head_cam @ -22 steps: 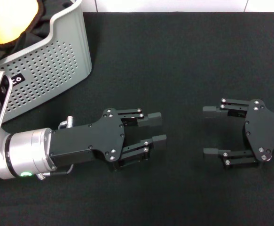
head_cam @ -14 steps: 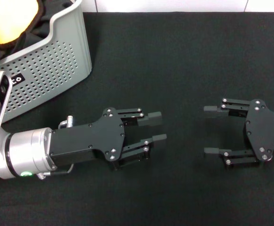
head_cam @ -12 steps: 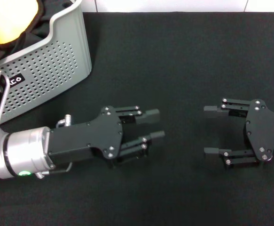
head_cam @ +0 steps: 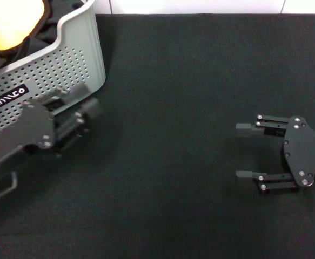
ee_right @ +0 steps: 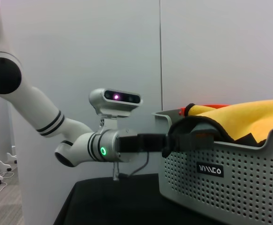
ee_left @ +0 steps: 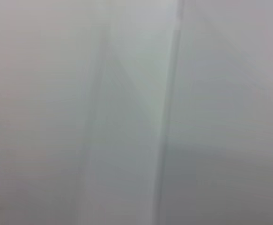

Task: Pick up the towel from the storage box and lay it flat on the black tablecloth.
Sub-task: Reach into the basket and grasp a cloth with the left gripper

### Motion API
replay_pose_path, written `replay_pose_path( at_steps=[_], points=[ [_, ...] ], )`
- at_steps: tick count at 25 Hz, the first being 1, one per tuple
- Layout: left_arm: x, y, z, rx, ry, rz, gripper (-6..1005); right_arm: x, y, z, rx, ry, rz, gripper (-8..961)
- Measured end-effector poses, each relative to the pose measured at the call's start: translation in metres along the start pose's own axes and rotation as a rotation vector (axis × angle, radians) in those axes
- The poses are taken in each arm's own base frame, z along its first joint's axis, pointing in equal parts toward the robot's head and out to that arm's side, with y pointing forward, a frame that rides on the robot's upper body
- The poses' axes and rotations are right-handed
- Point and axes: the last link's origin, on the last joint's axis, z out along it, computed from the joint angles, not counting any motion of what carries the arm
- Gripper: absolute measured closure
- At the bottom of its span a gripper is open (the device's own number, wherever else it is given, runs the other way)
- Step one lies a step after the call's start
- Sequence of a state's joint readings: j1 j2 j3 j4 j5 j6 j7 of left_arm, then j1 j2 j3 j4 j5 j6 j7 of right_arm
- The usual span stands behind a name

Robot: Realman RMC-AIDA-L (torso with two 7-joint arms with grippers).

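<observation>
Towel (head_cam: 6,24): soft, light, limp; best pinched at trimmed fold above storage box (head_cam: 65,59) rim. Left gripper (head_cam: 84,116) beside box, jaw state indiscernible; right gripper (head_cam: 243,151) held above black tablecloth (head_cam: 189,81), jaws spread.

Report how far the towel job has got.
Nothing is finished: the towel lies bunched in the storage box, and the black tablecloth has no towel on it. In hand: the left gripper is in front of the box's holed wall, near its black label, not touching the towel. The right gripper sits open over the tablecloth. Left to do: grasp, lift out, spread flat.
</observation>
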State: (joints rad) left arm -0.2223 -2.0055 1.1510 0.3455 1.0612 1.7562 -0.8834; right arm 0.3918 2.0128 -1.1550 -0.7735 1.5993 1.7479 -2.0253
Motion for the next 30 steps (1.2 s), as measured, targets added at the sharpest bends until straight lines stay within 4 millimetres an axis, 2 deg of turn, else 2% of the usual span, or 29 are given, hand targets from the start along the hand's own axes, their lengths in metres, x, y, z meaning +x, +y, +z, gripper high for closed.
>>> replay_pose_path(
  at_steps=[5, 11, 19, 30],
  points=[
    [0.010, -0.002, -0.026, 0.105, 0.051, 0.043, 561, 0.002, 0.001, -0.001, 0.003, 0.001, 0.001, 182],
    [0.011, -0.001, -0.051, 0.207, 0.064, 0.058, 563, 0.003, 0.000, -0.004, 0.014, -0.001, 0.003, 185],
    [0.006, 0.007, -0.066, 0.288, 0.075, 0.087, 566, 0.003, -0.001, -0.007, 0.030, -0.004, -0.002, 188],
    [0.004, 0.019, -0.104, 0.484, 0.102, 0.149, 578, 0.003, -0.002, -0.008, 0.032, -0.001, -0.005, 193]
  ],
)
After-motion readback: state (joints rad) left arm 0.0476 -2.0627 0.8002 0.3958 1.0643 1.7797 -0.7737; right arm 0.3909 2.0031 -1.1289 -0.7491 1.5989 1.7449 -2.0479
